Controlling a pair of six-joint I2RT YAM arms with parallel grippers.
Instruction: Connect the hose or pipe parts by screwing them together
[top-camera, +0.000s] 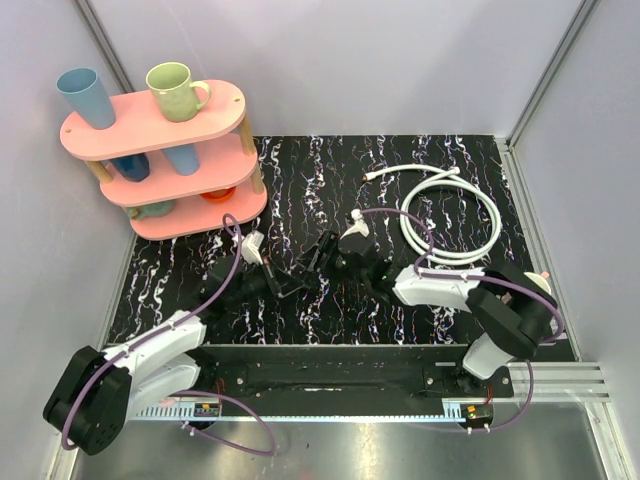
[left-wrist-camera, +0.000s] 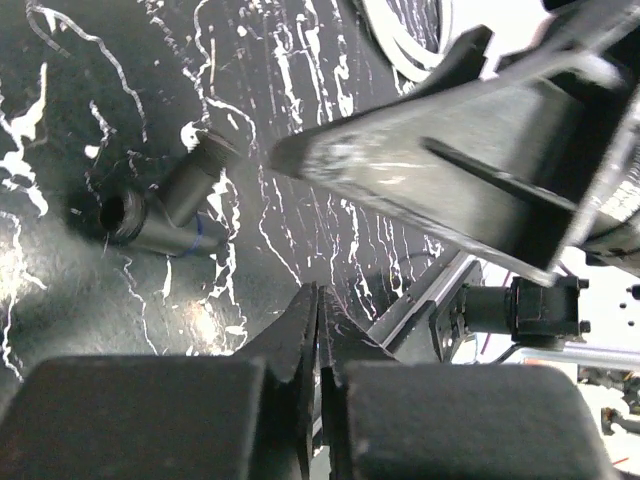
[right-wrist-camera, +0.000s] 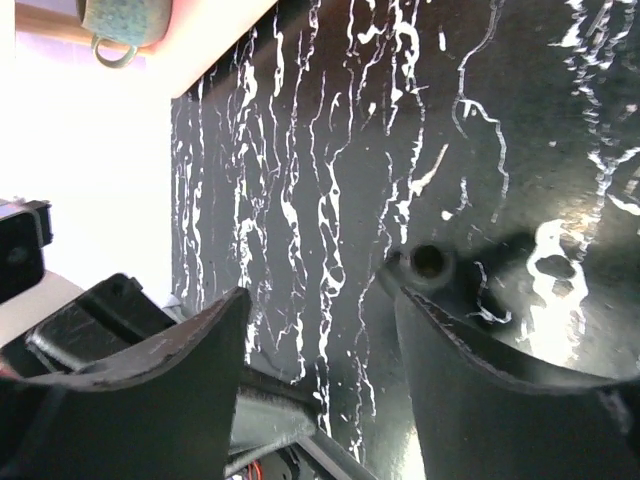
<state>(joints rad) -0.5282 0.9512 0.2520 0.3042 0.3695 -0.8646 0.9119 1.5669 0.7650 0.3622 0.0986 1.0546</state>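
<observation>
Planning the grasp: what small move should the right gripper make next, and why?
Probably a slight sideways shift before closing: the right gripper stands open, but the dark pipe fitting lies at one fingertip rather than centred in the gap, so closing now might push it away.

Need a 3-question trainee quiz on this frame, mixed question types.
1. True or false: the left pincer is shut.
2. The white hose lies: A) coiled on the black mat; B) stretched straight across it; C) hanging off its edge.
3. Fill in: the top tier of the pink shelf holds ___ cups.
Key: 1 true; 2 A; 3 two.
</observation>
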